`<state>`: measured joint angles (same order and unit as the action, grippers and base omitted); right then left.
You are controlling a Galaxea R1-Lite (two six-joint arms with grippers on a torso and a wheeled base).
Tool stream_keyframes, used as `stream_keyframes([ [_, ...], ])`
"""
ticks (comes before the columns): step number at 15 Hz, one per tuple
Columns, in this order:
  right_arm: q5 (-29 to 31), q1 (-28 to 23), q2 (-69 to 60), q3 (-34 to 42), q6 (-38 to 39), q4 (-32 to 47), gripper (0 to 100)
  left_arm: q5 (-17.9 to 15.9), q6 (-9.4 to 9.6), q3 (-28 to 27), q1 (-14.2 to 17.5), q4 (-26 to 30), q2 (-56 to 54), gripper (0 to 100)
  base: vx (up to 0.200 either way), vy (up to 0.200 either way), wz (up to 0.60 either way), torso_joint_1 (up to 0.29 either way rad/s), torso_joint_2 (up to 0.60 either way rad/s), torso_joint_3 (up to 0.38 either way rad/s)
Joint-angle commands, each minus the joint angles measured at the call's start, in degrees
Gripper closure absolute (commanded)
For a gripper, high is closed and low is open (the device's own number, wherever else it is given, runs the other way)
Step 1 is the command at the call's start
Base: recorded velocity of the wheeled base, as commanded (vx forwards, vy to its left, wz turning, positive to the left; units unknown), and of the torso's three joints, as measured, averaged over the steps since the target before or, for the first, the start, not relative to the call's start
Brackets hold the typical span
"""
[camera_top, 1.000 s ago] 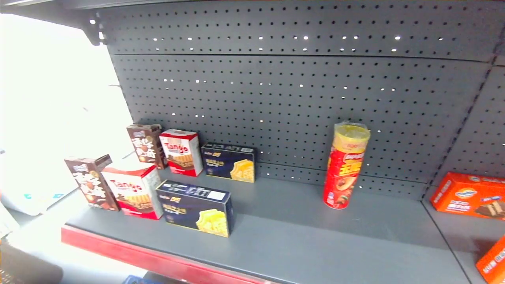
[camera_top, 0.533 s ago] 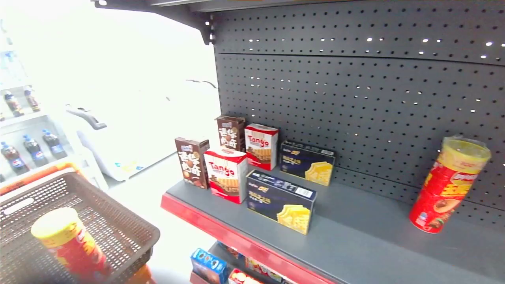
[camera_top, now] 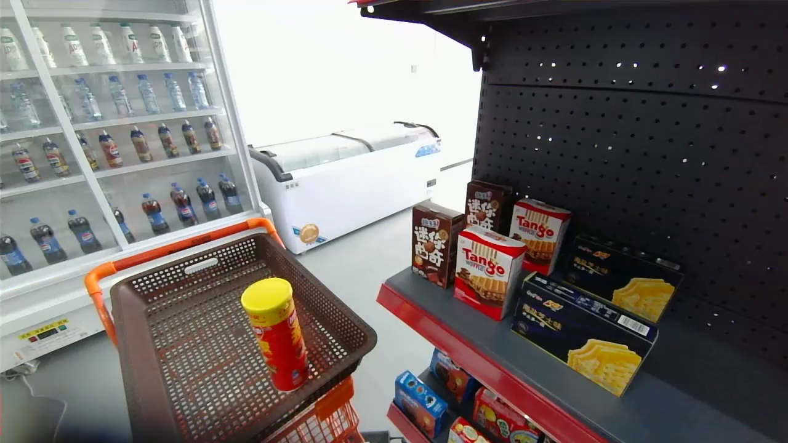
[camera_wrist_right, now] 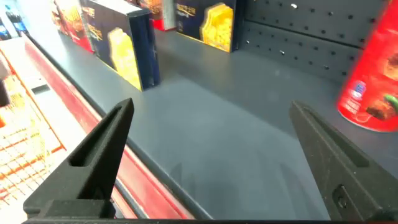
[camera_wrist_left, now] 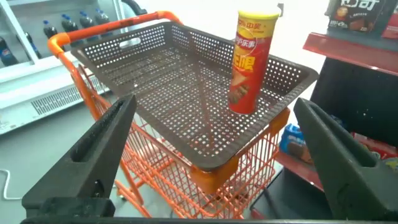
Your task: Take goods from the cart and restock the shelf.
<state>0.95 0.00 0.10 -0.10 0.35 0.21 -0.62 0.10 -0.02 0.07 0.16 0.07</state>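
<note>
A tall glass-door drinks cooler takes up the upper left of the head view, its racks lined with bottles. The dark grey shelf runs down the right side, with a pegboard back and a red front edge. A white chest freezer sits at centre top, between cooler and shelf.

At lower left is the cart's brown mesh basket, with an orange handle at its far rim. On the shelf's left end stand three pairs of boxes, front and back: brown boxes, red-and-white wafer boxes and dark blue boxes, close together. Small packets show on a lower tier at bottom centre.

A red can with a yellow lid stands upright in the basket (its mesh walls rise around it), near the wall facing the shelf.

The left gripper points level towards the basket, short of it, spread wide and empty. The right gripper, also wide and empty, is over bare shelf deck between a dark blue box and a second red can.
</note>
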Motion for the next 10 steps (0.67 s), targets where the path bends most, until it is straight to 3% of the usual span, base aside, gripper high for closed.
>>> stream_keyframes([
  [1, 0.0, 0.0, 0.0, 0.0, 0.0, 0.1, 0, 0.0, -0.01, 0.0, 0.1, 0.0, 0.0, 0, 0.000, 0.000, 0.00, 0.000, 0.00, 0.000],
  [6, 0.0, 0.0, 0.1, 0.0, 0.0, 0.0, 0, -0.1, 0.17, 0.0, 0.1, 0.0, -0.1, 0, 0.000, 0.000, 0.00, 0.000, 0.00, 0.000],
  [7, 0.1, 0.0, 0.0, 0.0, 0.1, 0.0, 0, -1.0, 1.75, -2.3, -0.1, 0.7, 0.3, 0, 0.000, 0.000, 0.00, 0.000, 0.00, 0.000],
  [10, 0.0, 0.0, 0.0, 0.0, 0.0, 0.1, 0, -1.4, 2.10, -19.5, -1.0, 4.6, 18.7, 0, 0.000, 0.000, 0.00, 0.000, 0.00, 0.000],
])
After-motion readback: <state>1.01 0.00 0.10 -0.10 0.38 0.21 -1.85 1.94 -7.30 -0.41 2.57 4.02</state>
